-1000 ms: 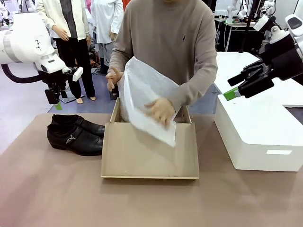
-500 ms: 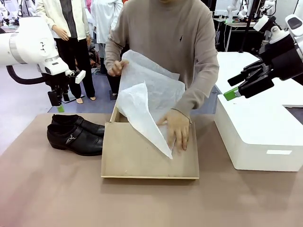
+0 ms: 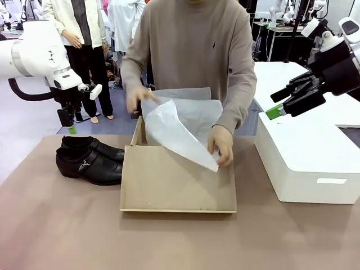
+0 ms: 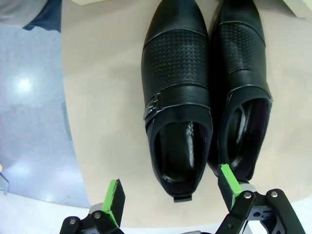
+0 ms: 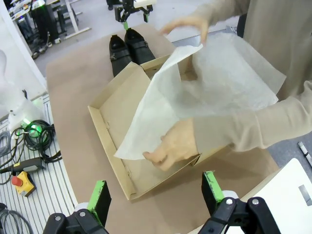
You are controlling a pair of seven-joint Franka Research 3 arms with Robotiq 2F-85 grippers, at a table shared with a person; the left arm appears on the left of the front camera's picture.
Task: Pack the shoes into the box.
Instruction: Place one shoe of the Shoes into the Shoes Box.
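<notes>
shoes [image 3: 90, 160] glossy black, box [image 3: 177, 191] tan cardboard, tissue [image 3: 183, 132] crinkled white, left pincer [image 4: 170, 181] and right pincer [image 5: 154, 184] wide

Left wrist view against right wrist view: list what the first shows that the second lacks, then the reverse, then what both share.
Left wrist view: the strap buckle and dotted toe leather close up, framed by the open left claw. Right wrist view: the box, the tissue paper that a person's hands hold over it, and the open right claw. Both: the shoes side by side on the table, outside the box, with the left claw hanging above them.
</notes>
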